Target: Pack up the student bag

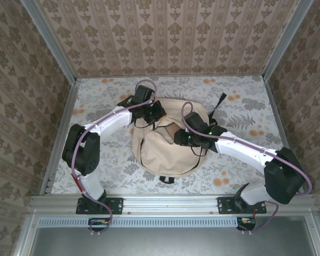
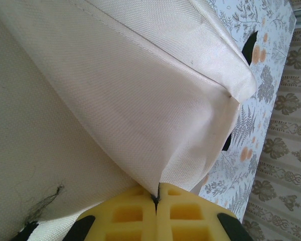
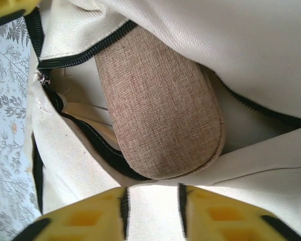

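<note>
1. Pinching a fold of the bag [image 2: 140, 100], the left fingers [image 2: 125, 218] are pressed tight together. The cloth's edge is caught in the line where they meet.
2. The right fingers [image 3: 226, 216] stand a little apart with a narrow gap. The bag's cream cloth shows flat through that gap. They hover at the near lip of the bag's open mouth.
3. Both pairs of fingers are bright yellow and blocky, with square hollows moulded into them and black trim at the sides.
4. The bag lies in the middle of the counter [image 1: 96, 101], between the two arms, and looks like a rounded dome from above. The left fingers are at its far left rim and the right fingers are over its right half.
5. Its cloth is cream with a fine, tight weave, stitched seams and soft folds. A few loose dark threads show near the left fingers.
6. A black zipper [image 3: 85, 47] with toothed tape curves around the opening.
7. Inside the opening lies a pencil case [image 3: 160, 105], a flat brown oblong of coarse, flecked weave. Its rounded end points toward the right fingers and its other end is tucked under the bag's upper flap.
8. Black straps [image 1: 220, 101] trail from the bag's far right side onto the counter, which has a pale print of grey leaves and orange blossoms.
</note>
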{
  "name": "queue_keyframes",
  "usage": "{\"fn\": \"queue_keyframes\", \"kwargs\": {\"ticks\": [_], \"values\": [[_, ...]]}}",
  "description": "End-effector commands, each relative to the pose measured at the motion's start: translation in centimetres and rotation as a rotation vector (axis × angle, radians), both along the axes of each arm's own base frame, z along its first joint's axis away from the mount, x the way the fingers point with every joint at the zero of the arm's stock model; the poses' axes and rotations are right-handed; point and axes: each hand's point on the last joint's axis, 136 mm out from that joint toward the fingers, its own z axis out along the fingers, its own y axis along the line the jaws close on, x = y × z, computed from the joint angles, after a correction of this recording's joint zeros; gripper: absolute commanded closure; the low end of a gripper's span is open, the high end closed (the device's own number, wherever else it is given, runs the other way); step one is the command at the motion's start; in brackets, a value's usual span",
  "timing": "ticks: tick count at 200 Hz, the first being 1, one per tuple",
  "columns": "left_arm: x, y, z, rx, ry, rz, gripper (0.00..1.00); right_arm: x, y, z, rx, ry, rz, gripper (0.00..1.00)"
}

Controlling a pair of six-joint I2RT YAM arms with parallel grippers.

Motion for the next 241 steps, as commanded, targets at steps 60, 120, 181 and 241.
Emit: {"fn": "queue_keyframes", "kwargs": {"ticks": [60, 120, 181, 241], "values": [[-0.2, 0.2, 1.8, -0.029, -0.037, -0.022, 1.00, 3.5, -0.4, -1.3, -0.092, -0.037, -0.069, 0.77], [-0.6, 0.2, 2.1, -0.032, -0.038, -0.032, 1.00, 6.9, -2.9, 0.3, -0.188, -0.150, -0.196, 0.77], [-0.5, 0.1, 2.2, -0.034, -0.041, -0.038, 1.00, 2.8, 1.7, 1.6, 0.001, -0.088, 0.037, 0.78], [-0.6, 0.2, 2.5, -0.031, -0.042, -0.037, 1.00, 3.0, 3.3, -1.5, 0.027, -0.023, 0.005, 0.92]]}}
